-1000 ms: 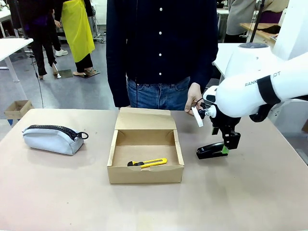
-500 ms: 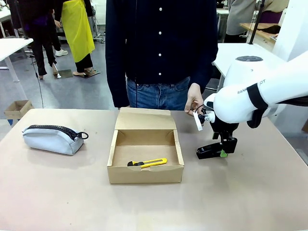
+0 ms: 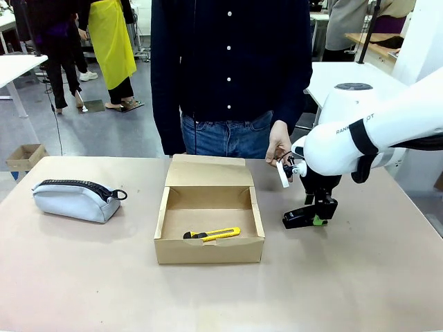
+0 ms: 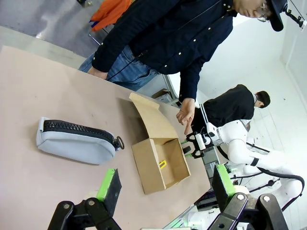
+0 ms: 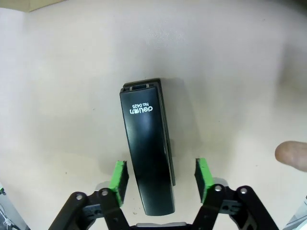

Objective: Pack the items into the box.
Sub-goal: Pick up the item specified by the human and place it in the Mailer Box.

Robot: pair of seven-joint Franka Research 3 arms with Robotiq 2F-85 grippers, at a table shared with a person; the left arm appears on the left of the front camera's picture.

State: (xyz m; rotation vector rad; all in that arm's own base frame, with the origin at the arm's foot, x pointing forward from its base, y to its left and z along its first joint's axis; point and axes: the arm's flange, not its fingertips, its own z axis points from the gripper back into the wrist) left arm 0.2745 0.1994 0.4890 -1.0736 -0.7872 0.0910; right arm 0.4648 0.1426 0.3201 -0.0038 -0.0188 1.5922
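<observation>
The black stapler lies on the table to the right of the brown cardboard box. My right gripper is down over the stapler's right end. In the right wrist view the stapler sits between the green pads, and a gap shows on the right side, so the right gripper is open around it. The yellow utility knife lies inside the box. My left gripper hangs open and empty, high above the table's left side, with the box far ahead.
A light-grey zip pouch lies at the table's left. The person stands at the far edge behind the box, one hand hanging close to my right wrist; a fingertip shows beside the stapler. The box's lid flap stands open at the back.
My right arm has shifted a little left and lower, settling its fingers around the stapler's end. The stapler, knife, box and pouch have stayed put.
</observation>
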